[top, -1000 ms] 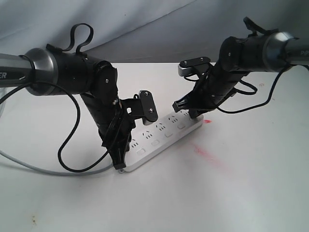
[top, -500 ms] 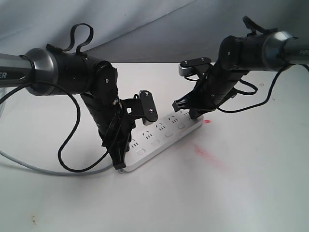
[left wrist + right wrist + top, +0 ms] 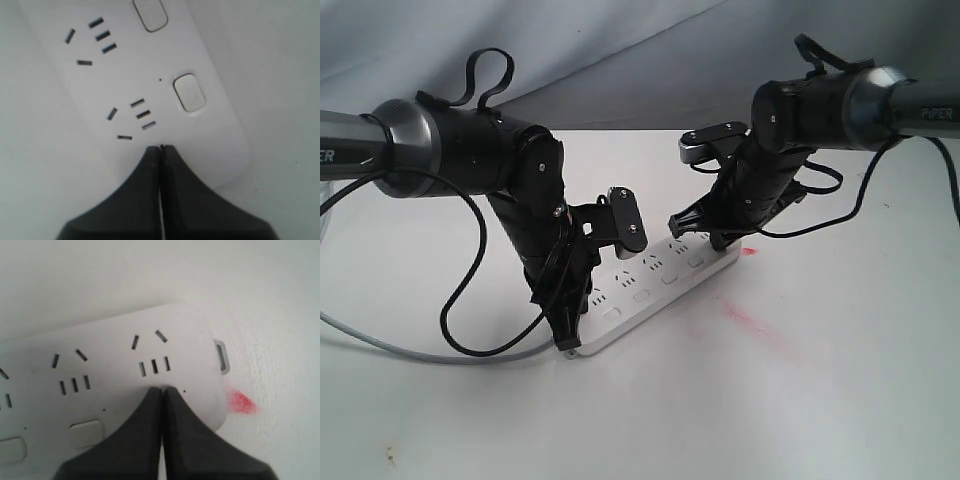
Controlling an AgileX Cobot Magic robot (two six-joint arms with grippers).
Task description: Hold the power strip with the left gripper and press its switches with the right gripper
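The white power strip (image 3: pixel 655 285) lies slanted on the white table, its grey cord (image 3: pixel 420 357) trailing off to the left. My left gripper (image 3: pixel 568 338) is shut, and its tip rests on the strip's near end just past the last switch (image 3: pixel 189 93); the same left gripper (image 3: pixel 161 148) shows nothing between its fingers. My right gripper (image 3: pixel 716 238) is also shut, its tip (image 3: pixel 163 389) down on the strip's far end below the last socket set (image 3: pixel 152 357). A neighbouring switch (image 3: pixel 86 432) shows beside it. What lies under the right fingertips is hidden.
A red smear (image 3: pixel 752 320) marks the table just beyond the strip's far end, and shows again as a red smear (image 3: pixel 241 402) in the right wrist view. A black cable (image 3: pixel 455 320) loops down from the left arm. A grey backdrop (image 3: pixel 620 50) rises behind the table.
The right arm has shifted a little to the left, its gripper staying low over the strip's far end. The left arm and the strip have not moved.
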